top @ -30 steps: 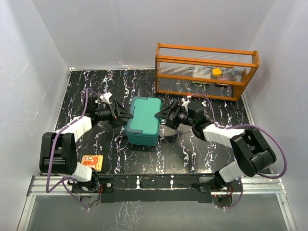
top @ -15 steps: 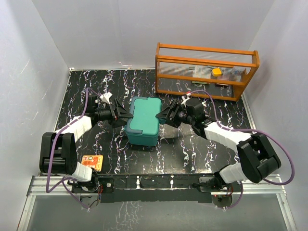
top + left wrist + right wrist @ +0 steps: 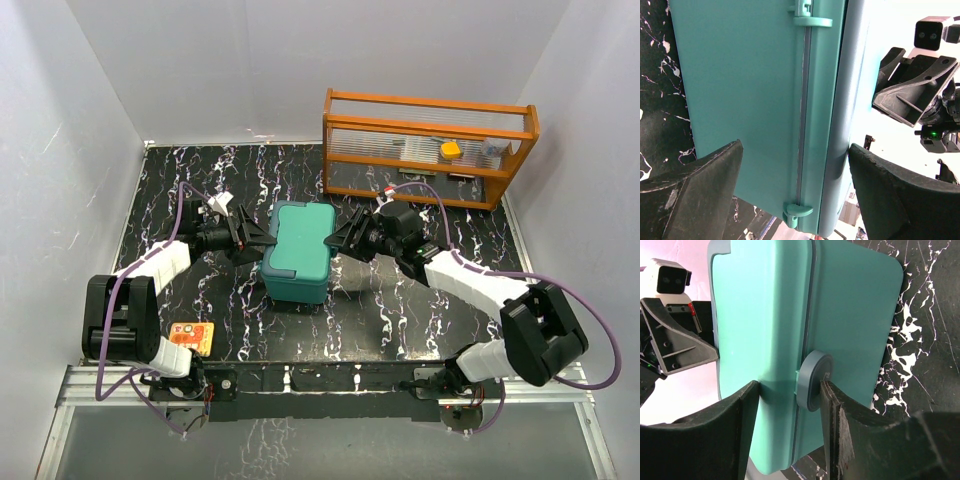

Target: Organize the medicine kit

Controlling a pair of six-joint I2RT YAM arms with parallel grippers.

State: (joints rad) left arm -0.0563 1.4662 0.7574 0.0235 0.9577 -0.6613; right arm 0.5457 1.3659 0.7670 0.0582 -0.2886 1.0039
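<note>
- The medicine kit sits closed on the counter, directly between the two sets of fingers.
- The left gripper has its fingers spread wide against the kit's hinged side. One finger is low by the counter, the other up at the lid's edge.
- The right gripper is at the opposite side, its fingers set closer together. One finger lies at the lid's rim, the other against the round latch. I cannot tell whether they squeeze.
- Bare counter lies open nearer than both sets of fingers and beyond the left ones.
- The orange rack stands beyond the right fingers, well apart, by the far wall.
- Only the overhead view shows the rack and a small orange card at the near edge, to the left of the left fingers.
- Only the wrist views show the two hinges and the latch.
</note>
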